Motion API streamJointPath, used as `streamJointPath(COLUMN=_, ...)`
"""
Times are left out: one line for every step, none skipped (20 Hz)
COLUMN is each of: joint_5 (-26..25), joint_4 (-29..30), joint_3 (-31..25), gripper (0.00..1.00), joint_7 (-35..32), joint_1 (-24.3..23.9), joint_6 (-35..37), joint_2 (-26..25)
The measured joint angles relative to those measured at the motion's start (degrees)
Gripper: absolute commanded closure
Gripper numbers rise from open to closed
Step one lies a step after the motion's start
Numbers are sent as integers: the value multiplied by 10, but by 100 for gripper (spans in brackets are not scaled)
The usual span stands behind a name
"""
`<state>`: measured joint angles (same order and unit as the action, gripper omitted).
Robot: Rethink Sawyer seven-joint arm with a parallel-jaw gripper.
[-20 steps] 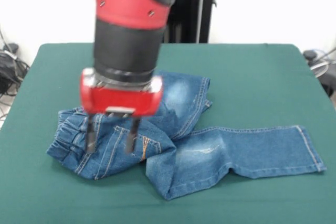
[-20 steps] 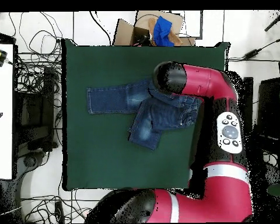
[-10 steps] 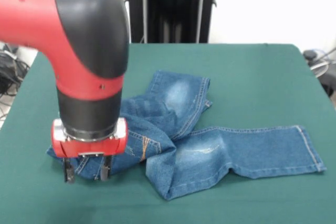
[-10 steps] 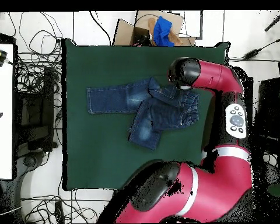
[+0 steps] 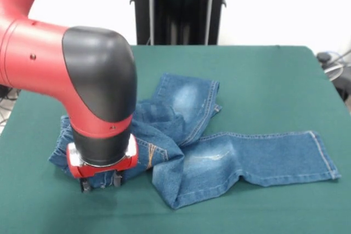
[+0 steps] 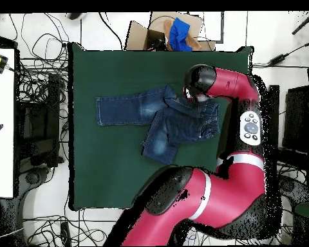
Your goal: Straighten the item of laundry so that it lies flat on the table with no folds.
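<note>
One pair of small blue denim jeans (image 5: 197, 135) lies crumpled on the green felt-covered table (image 5: 274, 80), roughly at its middle. Relative to the waistband, one leg runs out flat and straight toward the table's edge, while the other is folded back over the seat, so the garment forms a rough V. The gripper (image 5: 100, 182) is down at the bunched waistband end, its short dark fingertips touching the denim at the hem nearest the camera. They are not pinching cloth, since the gripper is still open.

Judged from this pose, the step in hand is seizing the waistband. A sound grasp would take only the top layer's edge and draw it away from the folded leg, low and slow, so the fabric slides, not lifts.

Denim here appears medium-weight with faded whitish patches, orange stitching at a back pocket and a gathered elastic waist. The felt looks matt and likely offers friction.
</note>
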<state>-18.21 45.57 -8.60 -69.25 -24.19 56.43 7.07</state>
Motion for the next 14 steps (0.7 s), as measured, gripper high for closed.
streamJointPath(joint_5=0, joint_4=-1, joint_3=0, gripper=0, joint_7=0, joint_1=0, joint_6=2, joint_2=-2)
streamJointPath(joint_5=0, joint_4=-1, joint_3=0, gripper=0, joint_7=0, joint_1=0, joint_6=3, joint_2=-2)
streamJointPath(joint_5=0, joint_4=-2, joint_3=0, gripper=0, joint_7=0, joint_1=1, joint_6=3, joint_2=-2)
streamJointPath(joint_5=0, joint_4=-3, joint_3=0, gripper=0, joint_7=0, joint_1=2, joint_6=3, joint_2=-2)
streamJointPath(joint_5=-1, joint_4=-5, joint_3=0, gripper=0, joint_7=0, joint_1=3, joint_6=3, joint_2=-2)
streamJointPath(joint_5=-1, joint_4=-7, joint_3=0, gripper=0, joint_7=0, joint_1=4, joint_6=3, joint_2=-2)
streamJointPath(joint_5=-1, joint_4=-10, joint_3=1, gripper=0, joint_7=0, joint_1=7, joint_6=4, joint_2=-3)
streamJointPath(joint_5=-1, joint_4=-12, joint_3=1, gripper=0, joint_7=0, joint_1=8, joint_6=5, joint_2=-3)
streamJointPath(joint_5=-2, joint_4=-13, joint_3=1, gripper=0, joint_7=0, joint_1=9, joint_6=5, joint_2=-4)
streamJointPath(joint_5=-2, joint_4=-18, joint_3=1, gripper=0, joint_7=0, joint_1=12, joint_6=10, joint_2=-6)
streamJointPath(joint_5=-2, joint_4=-20, joint_3=1, gripper=0, joint_7=0, joint_1=14, joint_6=13, joint_2=-7)
streamJointPath(joint_5=-2, joint_4=-22, joint_3=2, gripper=0, joint_7=0, joint_1=15, joint_6=17, joint_2=-8)
streamJointPath(joint_5=-2, joint_4=-29, joint_3=3, gripper=0, joint_7=0, joint_1=19, joint_6=27, joint_2=-12)
streamJointPath(joint_5=-3, joint_4=-33, joint_3=3, gripper=0, joint_7=0, joint_1=21, joint_6=34, joint_2=-14)
